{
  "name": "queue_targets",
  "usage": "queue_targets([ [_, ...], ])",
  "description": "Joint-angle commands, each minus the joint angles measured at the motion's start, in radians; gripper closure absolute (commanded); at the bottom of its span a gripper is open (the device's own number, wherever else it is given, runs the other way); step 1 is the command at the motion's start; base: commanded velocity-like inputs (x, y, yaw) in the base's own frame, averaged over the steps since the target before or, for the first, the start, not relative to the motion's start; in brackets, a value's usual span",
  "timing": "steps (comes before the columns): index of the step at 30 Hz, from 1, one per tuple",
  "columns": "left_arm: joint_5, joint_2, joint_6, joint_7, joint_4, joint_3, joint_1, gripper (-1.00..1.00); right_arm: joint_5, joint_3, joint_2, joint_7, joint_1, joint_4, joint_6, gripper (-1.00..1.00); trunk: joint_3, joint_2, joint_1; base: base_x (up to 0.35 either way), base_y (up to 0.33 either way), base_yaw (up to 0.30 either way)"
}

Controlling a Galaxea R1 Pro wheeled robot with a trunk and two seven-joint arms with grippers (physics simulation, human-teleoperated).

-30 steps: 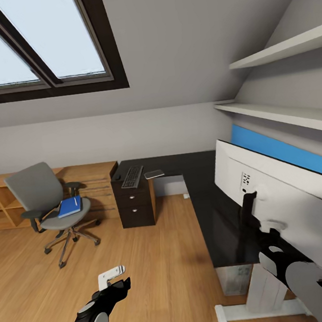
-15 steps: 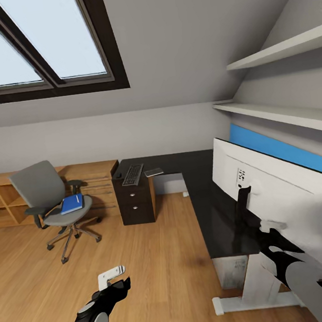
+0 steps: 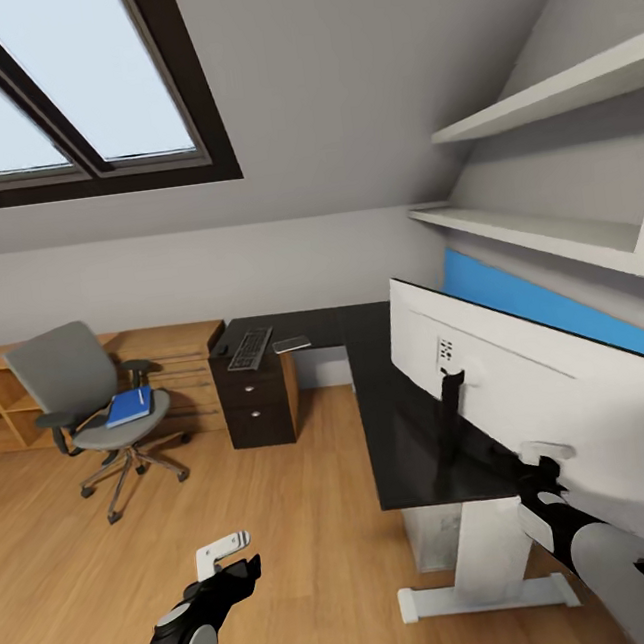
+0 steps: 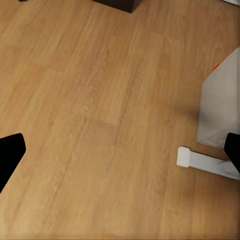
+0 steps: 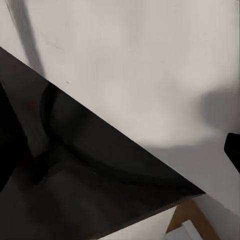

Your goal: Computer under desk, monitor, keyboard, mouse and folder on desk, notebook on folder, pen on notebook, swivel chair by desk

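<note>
- Black glossy desk (image 3: 416, 431) carries the monitor (image 3: 534, 407), white back toward the camera, on its near wing.
- Keyboard (image 3: 251, 348) and notebook (image 3: 292, 345) lie on the far wing, above the drawer unit (image 3: 254, 401).
- Chair (image 3: 85, 401) stands well apart from the desk — blue folder (image 3: 129, 407) on its seat, pen (image 3: 140, 396) on the folder.
- Left gripper (image 3: 230, 557) hangs over bare floor (image 4: 100, 125), jaws spread, nothing held.
- Right gripper (image 3: 536, 467) sits close against the monitor's back — grip state cannot be told.
</note>
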Motion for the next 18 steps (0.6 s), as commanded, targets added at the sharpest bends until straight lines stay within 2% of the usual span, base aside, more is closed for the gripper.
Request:
queue_targets([
  [1, 0.009, 0.002, 0.001, 0.01, -0.002, -0.003, -0.001, -1.0, -0.01, -0.006, 0.0, 0.003, -0.001, 0.001, -0.005, -1.0, -0.002, -0.001, 0.0, 0.141, -0.309, 0.0],
  [12, 0.008, 0.002, 0.0, 0.008, -0.002, -0.002, -0.001, -1.0, -0.01, -0.006, 0.0, 0.003, -0.001, 0.001, -0.005, -1.0, -0.002, -0.001, 0.0, 0.201, -0.281, 0.0],
  [18, 0.009, 0.002, 0.0, 0.007, -0.002, -0.002, -0.001, -1.0, -0.01, -0.006, 0.0, 0.003, -0.001, 0.001, -0.005, -1.0, -0.002, -0.001, 0.0, 0.279, -0.11, 0.0],
])
